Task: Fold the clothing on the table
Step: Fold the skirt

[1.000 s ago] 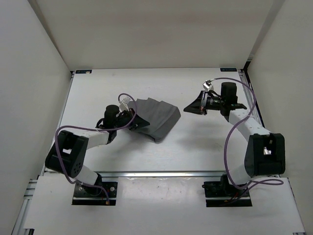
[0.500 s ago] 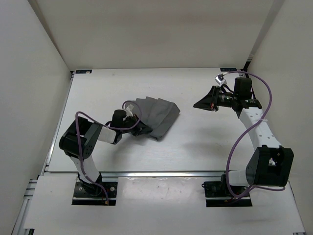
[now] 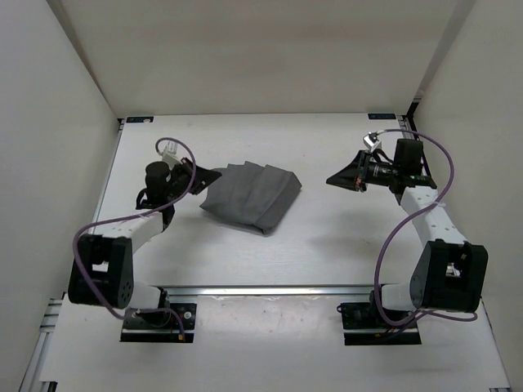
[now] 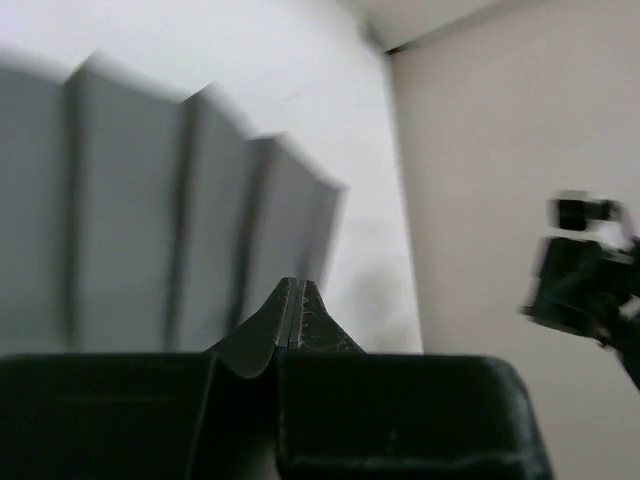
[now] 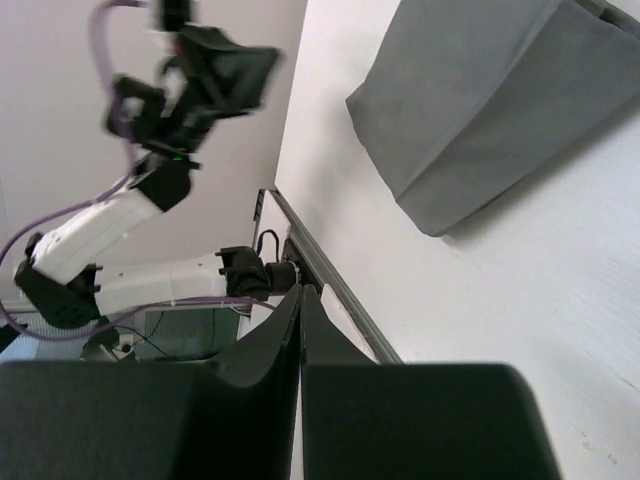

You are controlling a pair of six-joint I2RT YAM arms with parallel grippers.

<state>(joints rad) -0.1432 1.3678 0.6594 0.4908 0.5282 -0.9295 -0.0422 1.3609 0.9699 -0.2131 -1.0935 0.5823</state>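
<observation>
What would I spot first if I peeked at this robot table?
The grey pleated clothing lying in a loose bundle near the middle of the white table stands out most. The black left gripper, shut, points at the bundle's left edge. The right gripper, also shut, hangs off to the right, well apart from the fabric.

No legible text, brand or number anywhere, small blue tags [image 3: 139,119] at far corners of table [image 3: 327,237], too small to read
</observation>
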